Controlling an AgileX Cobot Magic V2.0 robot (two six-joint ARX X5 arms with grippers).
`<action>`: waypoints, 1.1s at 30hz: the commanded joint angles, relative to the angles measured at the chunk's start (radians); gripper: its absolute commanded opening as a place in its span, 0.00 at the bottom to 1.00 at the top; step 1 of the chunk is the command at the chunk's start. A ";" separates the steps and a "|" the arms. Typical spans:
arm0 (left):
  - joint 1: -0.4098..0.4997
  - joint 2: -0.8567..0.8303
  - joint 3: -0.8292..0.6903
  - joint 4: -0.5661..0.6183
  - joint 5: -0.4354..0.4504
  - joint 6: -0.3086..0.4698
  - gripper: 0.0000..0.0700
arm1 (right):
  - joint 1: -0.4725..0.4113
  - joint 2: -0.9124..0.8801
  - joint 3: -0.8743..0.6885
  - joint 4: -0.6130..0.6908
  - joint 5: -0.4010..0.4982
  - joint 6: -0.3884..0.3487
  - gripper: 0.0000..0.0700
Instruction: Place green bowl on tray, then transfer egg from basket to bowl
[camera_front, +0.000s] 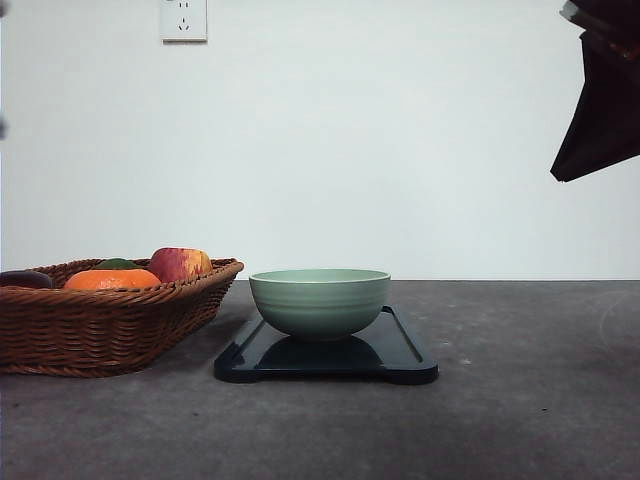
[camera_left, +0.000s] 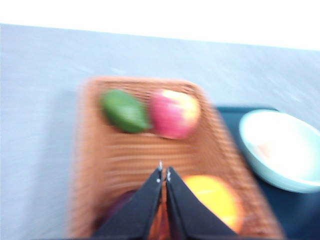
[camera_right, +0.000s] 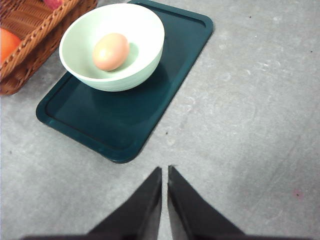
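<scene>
Both claws are pressed together and hold nothing: the right gripper (camera_right: 165, 172) hangs above bare table near the tray (camera_right: 175, 60), the left gripper (camera_left: 164, 175) above the basket (camera_left: 95, 150). The egg (camera_right: 111, 51) lies in the green bowl (camera_right: 145, 60), which stands on the tray beside the basket. The egg is judged light, smooth and fragile: grip gently across its middle.

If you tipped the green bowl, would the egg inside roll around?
Probably. The smooth, rounded tan egg lies loose on the curved, glossy inside of the pale green ceramic bowl, so it would likely roll. It also looks fragile.
</scene>
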 joint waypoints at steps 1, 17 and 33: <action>0.034 -0.067 -0.059 0.018 -0.004 0.006 0.00 | 0.005 0.004 0.003 0.010 0.000 0.010 0.02; 0.192 -0.554 -0.406 -0.013 -0.005 0.018 0.00 | 0.005 0.004 0.003 0.010 0.000 0.010 0.02; 0.192 -0.586 -0.406 -0.064 -0.005 0.018 0.00 | 0.005 0.004 0.003 0.043 0.000 0.010 0.02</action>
